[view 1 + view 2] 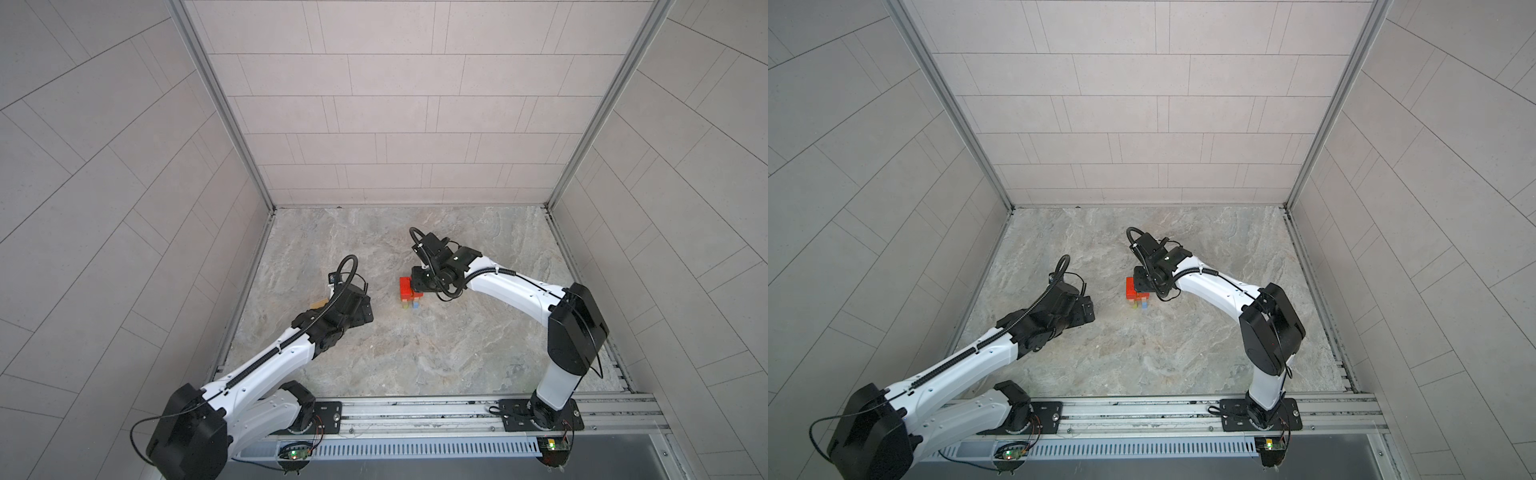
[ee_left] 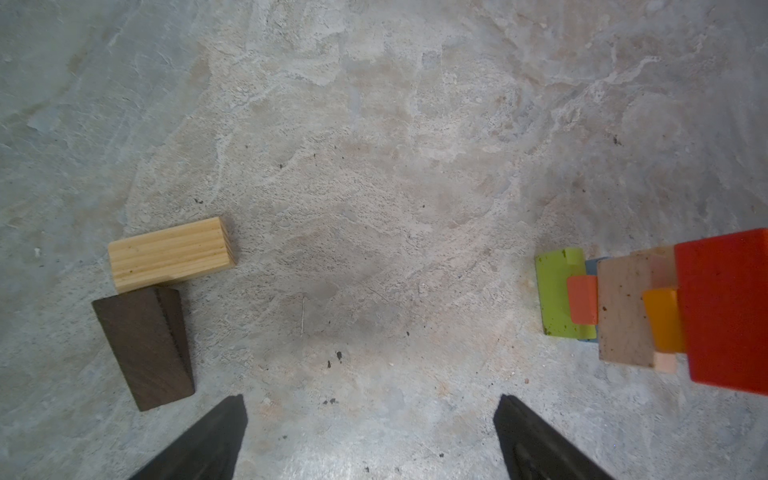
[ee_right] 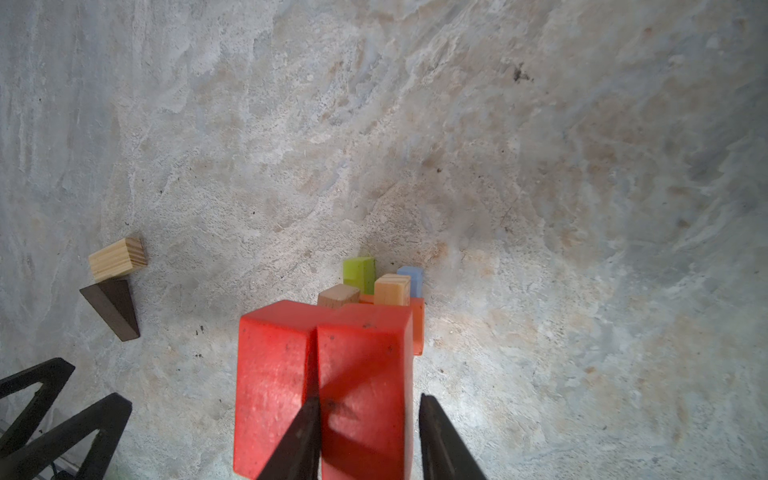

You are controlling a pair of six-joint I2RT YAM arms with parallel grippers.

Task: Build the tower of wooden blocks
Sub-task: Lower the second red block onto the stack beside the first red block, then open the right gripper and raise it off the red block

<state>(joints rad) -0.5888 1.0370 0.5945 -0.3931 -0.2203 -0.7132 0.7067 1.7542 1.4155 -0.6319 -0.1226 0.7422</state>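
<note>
The tower point(image 1: 409, 293) point(image 1: 1136, 293) stands mid-table in both top views. Its green block point(image 3: 359, 272) and blue block point(image 3: 411, 278) lie lowest, with orange and tan blocks point(image 3: 390, 291) above. Two red blocks point(image 3: 272, 374) point(image 3: 361, 365) lie side by side on top. My right gripper point(image 3: 369, 397) straddles the right-hand red block: one finger sits at the seam between the reds, the other stands just clear of the block's outer side. My left gripper point(image 2: 371, 397) hangs wide open over bare table, between the tower and two loose blocks.
A loose tan block point(image 2: 170, 253) point(image 3: 117, 257) and a dark brown block point(image 2: 143, 345) point(image 3: 112, 307) lie touching on the table, left of the tower. Tiled walls enclose the stone table top point(image 1: 415, 357) on three sides.
</note>
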